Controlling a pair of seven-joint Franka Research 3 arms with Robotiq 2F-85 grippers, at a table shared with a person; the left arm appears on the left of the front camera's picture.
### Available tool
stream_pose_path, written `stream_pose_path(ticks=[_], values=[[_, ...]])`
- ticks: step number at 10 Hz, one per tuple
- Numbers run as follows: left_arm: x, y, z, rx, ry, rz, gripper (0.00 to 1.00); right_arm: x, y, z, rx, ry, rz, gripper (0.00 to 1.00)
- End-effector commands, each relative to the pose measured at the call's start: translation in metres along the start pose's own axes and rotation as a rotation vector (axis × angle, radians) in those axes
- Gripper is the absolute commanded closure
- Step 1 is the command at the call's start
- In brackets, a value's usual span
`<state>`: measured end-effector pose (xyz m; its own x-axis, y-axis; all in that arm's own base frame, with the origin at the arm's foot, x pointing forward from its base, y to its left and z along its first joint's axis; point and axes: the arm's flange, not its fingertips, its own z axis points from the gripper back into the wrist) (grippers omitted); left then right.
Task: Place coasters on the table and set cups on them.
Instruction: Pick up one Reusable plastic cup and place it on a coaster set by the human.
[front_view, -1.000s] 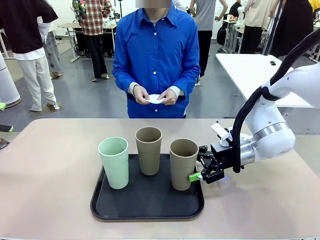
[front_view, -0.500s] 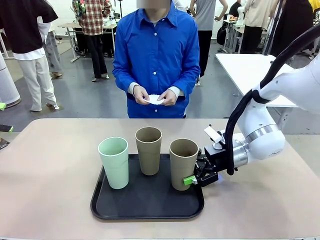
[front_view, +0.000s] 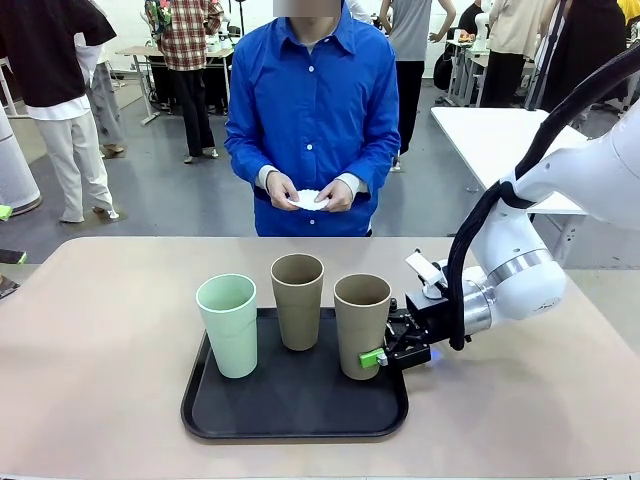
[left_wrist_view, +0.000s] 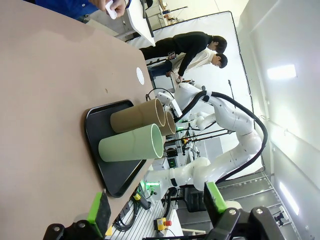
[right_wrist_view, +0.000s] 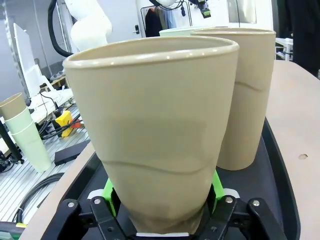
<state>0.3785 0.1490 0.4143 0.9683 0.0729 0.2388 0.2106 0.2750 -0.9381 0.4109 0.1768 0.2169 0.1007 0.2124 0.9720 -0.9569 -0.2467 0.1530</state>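
Observation:
Three cups stand on a black tray (front_view: 290, 415): a mint green cup (front_view: 228, 325) at the left, a tan cup (front_view: 298, 300) behind the middle, and a second tan cup (front_view: 362, 325) at the right. My right gripper (front_view: 378, 352) is shut on the right tan cup low on its side. In the right wrist view that cup (right_wrist_view: 155, 125) sits between the green pads (right_wrist_view: 111, 192). My left gripper (left_wrist_view: 155, 202) is open and holds nothing, well away from the tray. The person across the table (front_view: 100, 340) holds white coasters (front_view: 310, 198) in both hands.
The tray lies in the middle of the beige tabletop, with bare surface to its left and far side and a white coaster on the table to its right. The person in a blue shirt (front_view: 315, 110) stands at the far edge. A white table (front_view: 500, 140) is behind at the right.
My right gripper moved left against the right tan cup and shut on it. The cup shifted slightly left. The person and the other cups stayed put.

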Motion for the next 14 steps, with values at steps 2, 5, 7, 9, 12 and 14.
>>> stream_pose_path(ticks=[2, 5, 7, 9, 12, 14], values=[[-0.001, -0.001, 0.001, -0.008, -0.002, -0.009, 0.0, 0.01, 0.007, 0.009, -0.018, -0.034, 0.042, 0.78], [-0.001, -0.001, 0.001, -0.008, -0.002, -0.009, 0.0, 0.07, 0.038, 0.032, -0.071, -0.064, 0.041, 0.23], [-0.001, -0.001, 0.001, -0.008, -0.002, -0.009, 0.0, 0.119, 0.053, 0.049, -0.098, -0.063, 0.045, 0.23], [-0.001, -0.001, 0.001, -0.008, -0.002, -0.009, 0.0, 0.15, 0.053, 0.056, -0.132, -0.053, 0.024, 0.23], [-0.001, -0.001, 0.001, -0.008, -0.002, -0.009, 0.0, 0.176, 0.057, 0.058, -0.178, -0.008, 0.018, 0.23], [-0.001, -0.001, 0.001, -0.008, -0.002, -0.009, 0.0, 0.17, 0.056, 0.066, -0.13, -0.028, 0.041, 0.23]])
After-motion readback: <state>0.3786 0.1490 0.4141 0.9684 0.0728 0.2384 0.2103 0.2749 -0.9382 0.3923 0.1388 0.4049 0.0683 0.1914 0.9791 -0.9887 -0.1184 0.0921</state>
